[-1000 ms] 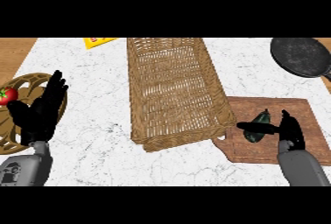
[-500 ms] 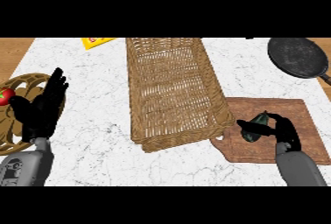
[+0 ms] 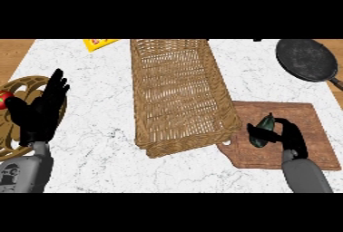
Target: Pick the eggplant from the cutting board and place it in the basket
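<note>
A white marbled counter fills the view, with wooden surface showing past its left and right edges. The biggest thing on it is a long woven basket, lying lengthwise away from the robot, in the middle of the counter. Just to the right of the basket's near corner lies a brown wooden cutting board, its left edge touching or nearly touching the basket.

At the far right sits a black frying pan, well apart from the board. At the left edge a round golden wire stand shows in part, with a red item on it that is too cut off to name. A yellow tag lies near the far edge, left of the basket.

The left hand rests open over the stand, fingers straight and pointing up.

The right hand is over the left part of the cutting board, its fingers and thumb curled round the eggplant. The eggplant is dark green, tilted, with its stem end pointing away from the robot, and is on the board, close to the basket's right side.
</note>
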### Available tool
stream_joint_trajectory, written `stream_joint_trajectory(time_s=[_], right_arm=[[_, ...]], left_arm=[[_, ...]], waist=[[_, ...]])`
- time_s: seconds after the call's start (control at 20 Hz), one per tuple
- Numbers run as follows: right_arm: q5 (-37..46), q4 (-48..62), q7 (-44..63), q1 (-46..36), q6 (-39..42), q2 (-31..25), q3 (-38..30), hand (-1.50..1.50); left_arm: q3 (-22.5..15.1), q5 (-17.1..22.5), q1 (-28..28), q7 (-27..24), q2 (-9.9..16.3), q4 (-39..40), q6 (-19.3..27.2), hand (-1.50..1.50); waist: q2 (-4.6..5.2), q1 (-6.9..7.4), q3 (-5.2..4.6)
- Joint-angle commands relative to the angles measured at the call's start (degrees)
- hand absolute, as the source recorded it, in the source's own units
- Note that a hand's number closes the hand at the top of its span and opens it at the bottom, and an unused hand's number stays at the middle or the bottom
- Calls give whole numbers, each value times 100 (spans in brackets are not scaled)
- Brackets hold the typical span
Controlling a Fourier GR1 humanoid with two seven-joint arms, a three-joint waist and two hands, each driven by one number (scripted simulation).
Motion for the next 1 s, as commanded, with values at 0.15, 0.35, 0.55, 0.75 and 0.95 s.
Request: stream_joint_trajectory(time_s=[0.15,0.35,0.55,0.75,0.95], right_arm=[[111,-352,-1167,128,356,1081,1339,150],[599,-757,-2148,-260,1304,1229,3129,150],[630,-1308,-2839,209,1157,1212,3691,150],[291,-2044,-3271,448,904,1207,3876,150],[-49,-3001,-3606,659,627,1211,4166,150]], left_arm=[[-140,-36,85,-66,-50,-27,-106,0],[-416,-56,-138,-1,-198,-29,-217,0],[-406,-49,-207,-23,-213,-14,-203,0],[-445,-45,-185,-15,-248,20,-222,0],[-374,-120,-264,12,-218,101,-101,0]], waist=[[78,243,174],[96,1040,183],[107,913,220],[66,798,223],[42,582,197]])
